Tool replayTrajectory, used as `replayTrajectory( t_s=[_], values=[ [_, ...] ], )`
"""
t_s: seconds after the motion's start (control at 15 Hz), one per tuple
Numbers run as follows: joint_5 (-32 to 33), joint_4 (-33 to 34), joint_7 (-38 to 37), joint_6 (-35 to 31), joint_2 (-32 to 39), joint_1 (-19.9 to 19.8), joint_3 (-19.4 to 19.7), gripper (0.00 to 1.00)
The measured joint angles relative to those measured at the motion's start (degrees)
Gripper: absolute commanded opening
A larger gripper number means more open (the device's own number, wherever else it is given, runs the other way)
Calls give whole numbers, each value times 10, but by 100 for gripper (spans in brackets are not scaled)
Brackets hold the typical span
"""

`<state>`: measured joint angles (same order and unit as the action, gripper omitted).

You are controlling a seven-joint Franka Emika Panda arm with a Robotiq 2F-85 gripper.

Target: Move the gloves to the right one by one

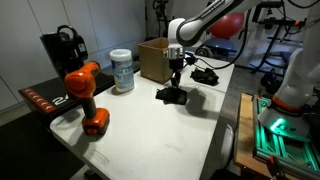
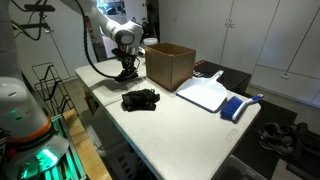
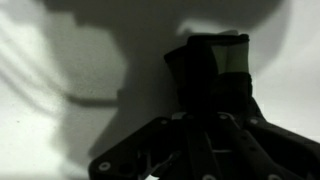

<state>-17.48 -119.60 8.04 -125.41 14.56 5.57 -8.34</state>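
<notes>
- We see the claw (image 1: 175, 80) pointing down at a slight tilt over the white counter (image 1: 150, 135). In the wrist view its two fingers (image 3: 185, 135) come together on dark cloth, so we judge it closed and gripping one black glove (image 1: 172, 96).
- This glove hangs directly below the claw in both exterior views. Its lower part is at the counter surface or very near it; we cannot tell if it still touches.
- In the wrist view the glove (image 3: 215, 70) reaches away from the claw (image 3: 210, 118), and a lighter band at the cuff is at its far end.
- The second glove (image 1: 205, 76) lies flat on the counter, near the claw but apart from it and not touched. In an exterior view this second glove (image 2: 141, 99) is in front of the claw (image 2: 126, 68), closer to the camera than the gripped glove (image 2: 125, 75).
- A cardboard box (image 2: 170, 66), open on top, stands just beside the claw.
- Beyond the box from the claw, a white dustpan (image 2: 207, 96) lies on the counter (image 2: 190, 140).
- Well apart from the claw, we see in an exterior view a white jar with a blue label (image 1: 122, 72), an orange drill (image 1: 85, 95) and a black machine (image 1: 62, 48).
</notes>
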Motion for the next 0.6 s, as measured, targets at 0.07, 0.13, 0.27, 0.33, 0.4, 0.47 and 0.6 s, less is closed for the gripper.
replayTrajectory(
  t_s=[0.07, 0.13, 0.27, 0.33, 0.4, 0.47, 0.6],
  values=[
    [0, 1, 0, 10, -4, -3, 0, 0],
    [0, 2, 0, 22, -12, -5, 1, 2],
    [-3, 1, 0, 71, -37, -10, 1, 2],
    [-4, 1, 0, 106, -56, -13, 2, 2],
    [-1, -2, -3, 135, -78, -15, 5, 2],
    [5, -8, -6, 158, -102, -16, 10, 2],
    [31, -25, -22, 176, -153, -21, 24, 2]
  ],
)
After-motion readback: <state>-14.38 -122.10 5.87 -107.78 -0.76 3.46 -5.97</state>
